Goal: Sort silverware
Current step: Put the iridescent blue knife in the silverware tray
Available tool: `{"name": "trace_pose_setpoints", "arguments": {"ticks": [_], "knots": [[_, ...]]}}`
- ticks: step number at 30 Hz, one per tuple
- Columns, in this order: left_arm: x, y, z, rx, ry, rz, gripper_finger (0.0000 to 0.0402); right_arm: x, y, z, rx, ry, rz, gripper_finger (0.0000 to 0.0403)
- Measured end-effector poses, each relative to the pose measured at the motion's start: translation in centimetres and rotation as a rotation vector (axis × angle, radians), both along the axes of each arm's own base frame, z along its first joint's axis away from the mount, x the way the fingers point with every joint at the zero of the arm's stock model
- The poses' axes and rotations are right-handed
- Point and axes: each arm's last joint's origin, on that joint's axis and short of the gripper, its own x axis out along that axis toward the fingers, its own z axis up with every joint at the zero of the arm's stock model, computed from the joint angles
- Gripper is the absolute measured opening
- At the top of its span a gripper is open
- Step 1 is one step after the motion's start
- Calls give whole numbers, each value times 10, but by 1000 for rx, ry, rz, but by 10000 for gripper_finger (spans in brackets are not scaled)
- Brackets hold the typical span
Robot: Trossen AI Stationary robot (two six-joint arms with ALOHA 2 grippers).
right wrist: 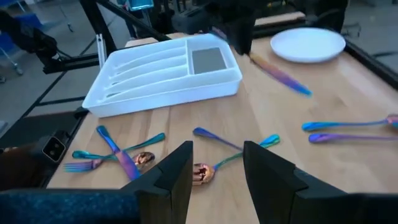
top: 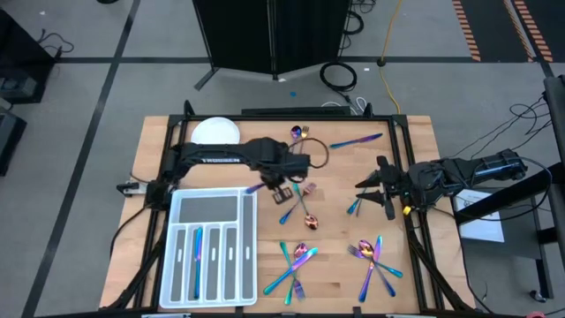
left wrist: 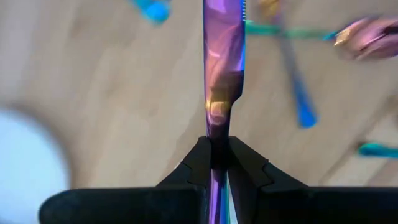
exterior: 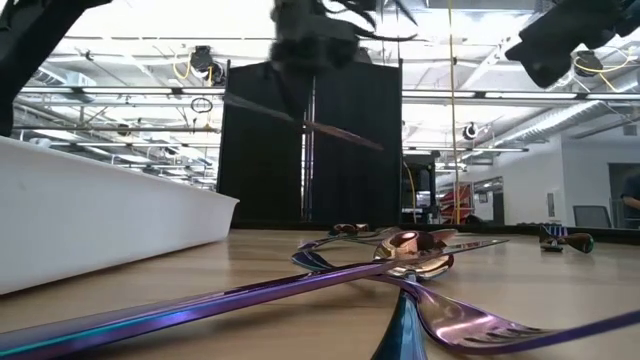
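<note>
Left claw (left wrist: 217, 163) clamped on knife (left wrist: 221, 81) aloft right of tray (top: 181, 210), thin grip risking twist or drop short of slot; right claw (right wrist: 217, 163) open, idle at right over surface (top: 335, 274).

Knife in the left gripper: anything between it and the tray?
Nothing visible. The left gripper holds the knife in the air just off the tray corner, bare wood between them. The plate sits off to the side; the right gripper waits apart.
</note>
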Motion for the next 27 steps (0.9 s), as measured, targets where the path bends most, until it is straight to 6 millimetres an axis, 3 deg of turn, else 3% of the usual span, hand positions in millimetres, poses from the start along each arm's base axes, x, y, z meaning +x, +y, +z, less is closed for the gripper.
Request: {"name": "trace_pose_setpoints", "arguments": {"ticks": [3, 9, 16, 21, 27], "knots": [[-13, 0, 8, 15, 47, 58, 34, 0, 0, 1, -34, -14, 13, 130], [-39, -12, 47, 4, -90, 190, 34, 1, 0, 5, -59, -57, 23, 130], [-90, -40, 82, 57, -240, 412, 34, -1, 0, 22, -75, -105, 29, 130], [-126, -68, 71, 45, -253, 584, 34, -1, 0, 26, -108, -129, 38, 130], [-157, -102, 28, 45, -118, 703, 34, 1, 0, 32, -154, -192, 49, 130]]}}
